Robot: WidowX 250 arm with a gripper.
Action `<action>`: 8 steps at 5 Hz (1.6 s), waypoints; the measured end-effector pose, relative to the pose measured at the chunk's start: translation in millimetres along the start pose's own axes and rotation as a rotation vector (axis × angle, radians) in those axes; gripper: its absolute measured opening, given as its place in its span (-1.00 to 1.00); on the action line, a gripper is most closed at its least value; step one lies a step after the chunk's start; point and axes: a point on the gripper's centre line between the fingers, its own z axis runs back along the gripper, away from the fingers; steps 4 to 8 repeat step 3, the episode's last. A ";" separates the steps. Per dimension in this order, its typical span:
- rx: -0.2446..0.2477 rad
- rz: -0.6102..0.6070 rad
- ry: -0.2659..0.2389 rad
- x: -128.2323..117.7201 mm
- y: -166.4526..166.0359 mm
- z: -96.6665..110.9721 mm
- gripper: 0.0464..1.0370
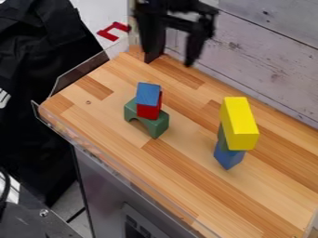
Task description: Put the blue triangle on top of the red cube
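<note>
My gripper [171,55] hangs at the top of the camera view, above the far corner of the wooden table, open with nothing between its fingers. Below it and toward the viewer, a blue piece [148,94] rests on top of the red cube [148,111]; its exact shape is hard to tell. The red cube sits on a green arch block [160,124]. The gripper is apart from this stack.
A second stack stands on the right of the wooden table [180,172]: a long yellow block [237,123] on a green piece [221,137], over a blue block [228,156]. A whitish plank wall [267,60] runs behind; a clear rim [81,72] edges the left side.
</note>
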 end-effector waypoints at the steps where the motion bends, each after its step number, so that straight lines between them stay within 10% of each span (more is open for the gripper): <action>1: 0.010 -0.103 0.030 -4.9 -22.0 -3.1 0.93; 8: 0.011 -0.097 0.083 -18.7 -34.2 -14.1 0.93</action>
